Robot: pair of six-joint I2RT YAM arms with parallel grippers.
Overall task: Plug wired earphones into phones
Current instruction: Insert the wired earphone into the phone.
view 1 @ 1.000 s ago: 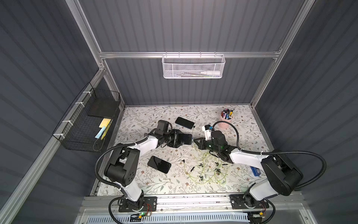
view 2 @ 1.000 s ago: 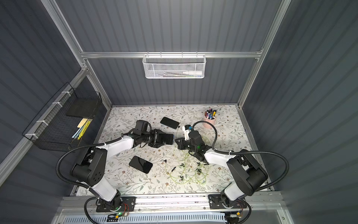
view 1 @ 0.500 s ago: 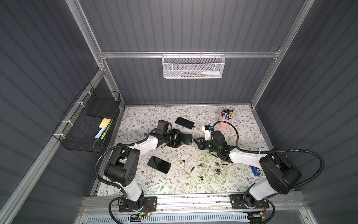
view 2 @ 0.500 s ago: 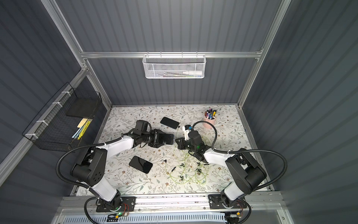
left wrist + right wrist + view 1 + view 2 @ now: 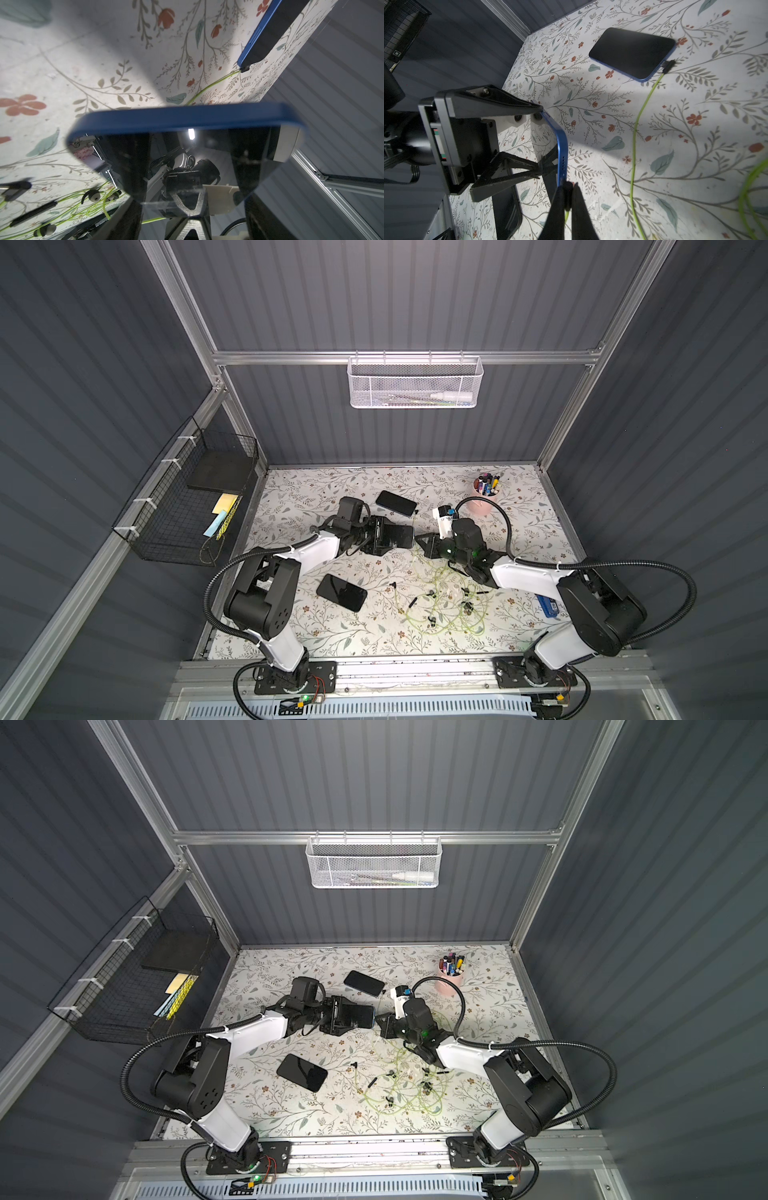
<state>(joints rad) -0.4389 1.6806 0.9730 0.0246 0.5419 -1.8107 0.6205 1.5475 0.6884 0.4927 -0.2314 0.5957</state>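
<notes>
Floral table (image 5: 316, 639), centre of both top views: the left gripper (image 5: 386, 536) clamps across a blue-edged phone (image 5: 187, 116). The right gripper (image 5: 420, 541), fingers pressed nearly together, pinches a black plug (image 5: 566, 185) at that phone's end edge. Likely faults — a tilted plug misses the port and skids along the edge, or the push slides the phone through the clamp. The trailing earphones (image 5: 444, 605), lower right of centre, may also snag. Against the earlier frames, nothing visibly differs.

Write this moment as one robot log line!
left gripper: gripping held phone | right gripper: shut on earphone plug | plug: at held phone's edge, seating unclear | back phone: plugged | front phone: no cable
</notes>
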